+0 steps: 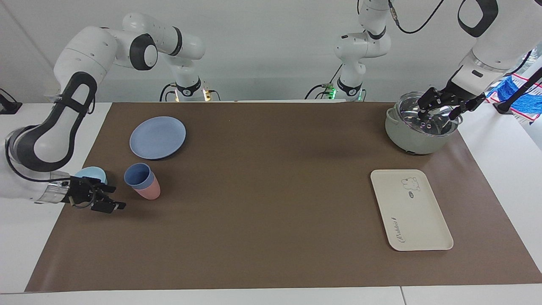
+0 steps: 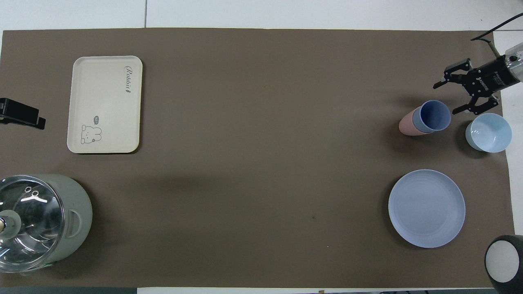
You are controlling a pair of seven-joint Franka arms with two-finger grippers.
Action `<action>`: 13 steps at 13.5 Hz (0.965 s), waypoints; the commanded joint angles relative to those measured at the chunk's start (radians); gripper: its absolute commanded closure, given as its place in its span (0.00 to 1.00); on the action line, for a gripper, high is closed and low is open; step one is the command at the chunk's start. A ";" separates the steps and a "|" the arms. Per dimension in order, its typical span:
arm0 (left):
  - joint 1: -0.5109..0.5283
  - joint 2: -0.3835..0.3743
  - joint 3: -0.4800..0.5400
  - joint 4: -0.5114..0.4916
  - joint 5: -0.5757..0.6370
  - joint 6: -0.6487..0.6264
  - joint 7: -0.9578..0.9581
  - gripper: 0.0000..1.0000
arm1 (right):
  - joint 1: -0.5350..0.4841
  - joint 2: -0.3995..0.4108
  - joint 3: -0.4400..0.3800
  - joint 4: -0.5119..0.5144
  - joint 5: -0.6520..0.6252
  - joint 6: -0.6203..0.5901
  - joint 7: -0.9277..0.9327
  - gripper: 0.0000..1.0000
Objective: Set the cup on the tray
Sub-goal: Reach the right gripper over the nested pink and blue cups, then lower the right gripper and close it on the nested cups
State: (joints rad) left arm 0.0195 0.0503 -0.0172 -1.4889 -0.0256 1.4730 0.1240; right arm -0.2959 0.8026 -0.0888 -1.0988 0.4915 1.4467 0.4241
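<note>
Table: brown mat (image 1: 271,203) covers it, everything sits on that.
Cooking pot (image 1: 417,135): grey-green, glass lid, at the corner nearest the left arm's base.
Tray (image 1: 417,220): cream, rabbit drawing, bare, at the left arm's end of the table, toward the edge away from the robots.
Plate (image 1: 157,137): round, blue, at the right arm's end, nearer the robots than the cups.
Bowl (image 1: 92,173): light blue, at the mat's edge on the right arm's end, just beside the gripper.
Cup (image 1: 138,175): periwinkle tumbler, nested inside the pink tumbler (image 1: 149,191), the stack upright; well apart from the tray.
Right gripper (image 1: 111,201): low over the mat, just beside the stacked cups, fingers spread wide, holding nothing.
Left gripper (image 1: 440,111): waits high up near the tray, fingers apart, empty.
Risk: the pair may lift as one if the blue cup is wedged, so the pink one rides along.
Risk: a sideways nudge could topple the upright stack, or knock the bowl off the mat's edge.
Risk: the carry spans the whole table; a shallow rim pinch may slip.
</note>
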 commanded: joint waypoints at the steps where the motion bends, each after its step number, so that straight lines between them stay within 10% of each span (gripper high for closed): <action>1: 0.000 -0.012 0.000 -0.007 0.012 -0.016 -0.003 0.00 | -0.014 -0.028 0.011 -0.079 0.065 -0.023 0.098 0.00; 13: 0.000 -0.013 0.002 -0.007 0.012 -0.016 -0.003 0.00 | -0.006 -0.112 0.011 -0.320 0.136 0.038 0.205 0.00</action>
State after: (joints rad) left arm 0.0195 0.0503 -0.0172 -1.4889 -0.0256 1.4730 0.1240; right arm -0.2999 0.7435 -0.0841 -1.3220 0.5987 1.4402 0.6163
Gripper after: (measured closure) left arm 0.000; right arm 0.000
